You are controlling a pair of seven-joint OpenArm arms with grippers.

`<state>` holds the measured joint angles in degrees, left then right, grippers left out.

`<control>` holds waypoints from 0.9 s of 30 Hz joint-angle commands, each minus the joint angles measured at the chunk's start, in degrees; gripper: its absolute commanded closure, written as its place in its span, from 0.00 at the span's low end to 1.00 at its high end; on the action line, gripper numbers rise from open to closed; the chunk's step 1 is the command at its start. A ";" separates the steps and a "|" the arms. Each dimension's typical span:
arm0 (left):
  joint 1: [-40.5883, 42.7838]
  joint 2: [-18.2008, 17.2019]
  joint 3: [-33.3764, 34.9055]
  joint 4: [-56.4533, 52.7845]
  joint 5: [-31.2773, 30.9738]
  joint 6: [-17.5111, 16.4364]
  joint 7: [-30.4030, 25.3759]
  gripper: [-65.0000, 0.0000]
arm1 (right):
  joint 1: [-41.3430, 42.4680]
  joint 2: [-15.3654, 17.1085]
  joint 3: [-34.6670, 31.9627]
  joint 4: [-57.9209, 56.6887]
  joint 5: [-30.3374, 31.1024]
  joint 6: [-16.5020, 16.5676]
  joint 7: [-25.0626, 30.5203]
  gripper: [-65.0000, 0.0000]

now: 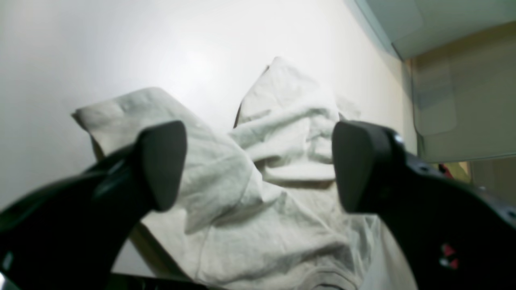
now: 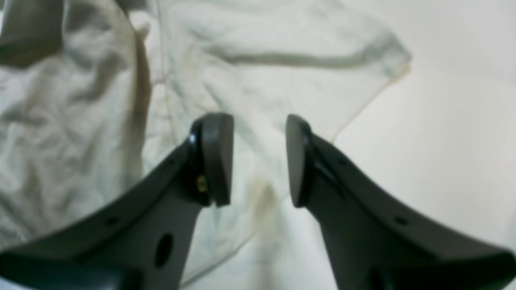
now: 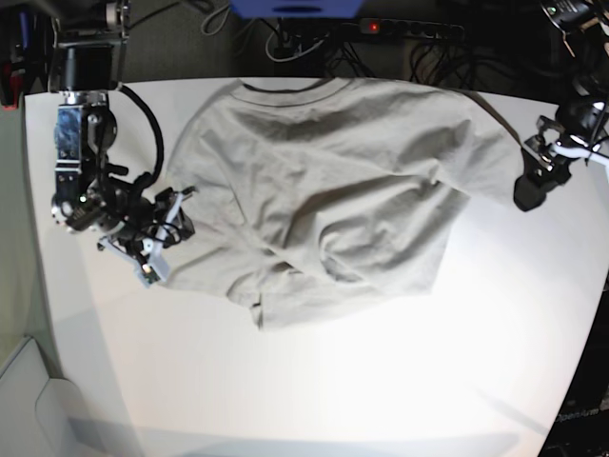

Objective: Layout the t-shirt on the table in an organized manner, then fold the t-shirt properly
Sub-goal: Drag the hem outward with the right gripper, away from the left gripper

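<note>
While the t-shirt [image 3: 333, 181] lies crumpled on the table [image 3: 314, 381], both grippers hold nothing. Left gripper [image 1: 260, 167] gapes wide (right gripper [image 2: 260, 161] less so).

place: probably a lab | cues: white table [image 3: 314, 381], power strip [image 3: 404, 29], tangled cables [image 3: 447, 62]

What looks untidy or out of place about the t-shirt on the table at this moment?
The t-shirt is not flat. Its lower hem is bunched and folded up near the middle of the table, with deep wrinkles across the body. No tear shows. A faint yellowish mark appears in the right wrist view, too blurred to identify.
</note>
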<state>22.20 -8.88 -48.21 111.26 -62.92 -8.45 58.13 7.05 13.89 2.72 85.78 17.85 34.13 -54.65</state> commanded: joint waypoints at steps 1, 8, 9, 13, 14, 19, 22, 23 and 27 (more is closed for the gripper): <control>0.09 -0.83 -0.28 0.96 -2.45 -0.48 -0.59 0.10 | 0.29 0.57 0.75 0.95 0.66 -0.24 0.54 0.64; -2.90 -0.83 -2.56 1.04 -2.62 -0.48 -0.68 0.10 | -1.38 0.75 0.66 0.77 0.48 -0.33 0.98 0.64; -3.43 -0.83 -3.18 0.96 -2.62 -0.39 -0.68 0.10 | -1.73 0.84 0.66 0.77 0.48 -0.33 0.98 0.64; -5.62 -0.83 -5.46 0.69 -2.01 -0.21 -0.68 0.10 | -2.08 1.01 0.75 -0.11 0.40 -0.42 1.16 0.64; -6.59 -0.83 -5.99 0.61 -1.92 -0.21 -0.59 0.10 | -1.99 1.01 0.75 -0.99 0.40 -0.42 1.16 0.64; -8.88 -0.83 -6.61 0.52 0.81 -0.21 -0.59 0.10 | -0.24 0.75 0.75 -6.79 0.40 -0.42 1.16 0.65; -9.84 -0.83 -6.43 0.52 3.18 -0.30 -0.59 0.10 | 0.56 0.66 0.49 -10.22 0.40 -0.42 1.16 0.65; -9.84 -0.83 -6.43 0.52 3.88 -0.30 -0.59 0.10 | 0.56 0.66 0.49 -10.92 0.40 -0.42 1.25 0.65; -10.46 -0.83 -6.26 0.52 5.90 -0.30 -0.59 0.10 | 0.47 0.66 0.31 -12.68 0.48 -0.42 1.77 0.74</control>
<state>12.19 -8.86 -54.39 110.98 -56.01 -8.43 58.50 7.75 14.31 3.33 73.67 20.18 33.85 -49.39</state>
